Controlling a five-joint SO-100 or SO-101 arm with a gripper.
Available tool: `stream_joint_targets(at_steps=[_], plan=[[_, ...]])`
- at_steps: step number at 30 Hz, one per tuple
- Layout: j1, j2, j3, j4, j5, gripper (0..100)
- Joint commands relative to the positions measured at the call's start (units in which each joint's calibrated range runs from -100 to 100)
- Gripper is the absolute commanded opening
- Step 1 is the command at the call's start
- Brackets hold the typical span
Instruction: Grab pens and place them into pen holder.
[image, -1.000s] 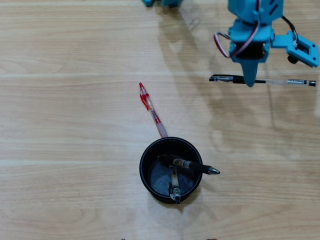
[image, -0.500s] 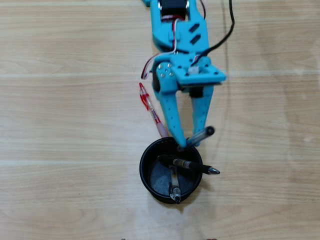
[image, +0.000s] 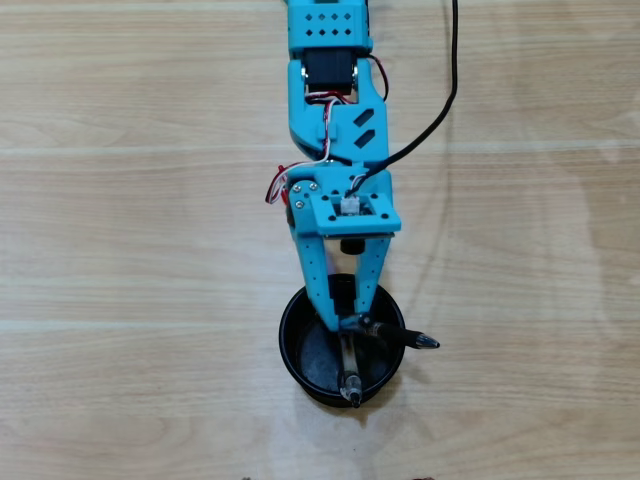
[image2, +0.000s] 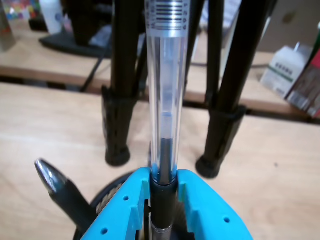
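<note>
In the overhead view the black pen holder (image: 285, 340) stands at the lower middle of the wooden table. Two pens lean inside it: a black pen (image: 400, 336) whose tip pokes over the right rim, and a grey pen (image: 348, 378) against the near rim. My gripper (image: 348, 322) hangs over the holder's mouth, shut on a clear pen. The wrist view shows this clear pen (image2: 164, 110) held upright between the blue jaws of the gripper (image2: 163, 187). The black pen's chrome tip (image2: 50, 175) shows at the left there. My arm hides the table just above the holder.
A black cable (image: 450, 80) runs along the arm's right side in the overhead view. In the wrist view, black tripod legs (image2: 120, 100) stand on the table behind the holder, and boxes (image2: 287, 75) sit at the far right.
The arm carried the clear pen from the table's upper right to the holder. The pen went from lying flat to upright over the cup. The arm now covers the red pen.
</note>
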Motion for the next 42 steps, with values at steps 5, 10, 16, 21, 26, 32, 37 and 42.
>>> stream_joint_targets(at_steps=[5,10,16,21,26,32,37,42], plan=[[0.6,-0.4,0.2,-17.1,-0.3,10],[0.7,-1.6,0.6,-17.1,0.5,10],[0.5,-14.7,5.9,2.8,10.1,7],[1.8,-24.0,2.0,43.2,20.4,7],[3.5,-22.0,-10.5,79.6,22.6,16],[1.1,-8.7,-14.2,87.2,15.3,17],[0.1,-0.7,-14.2,84.9,13.6,17],[2.2,4.3,-14.2,84.8,14.1,17]])
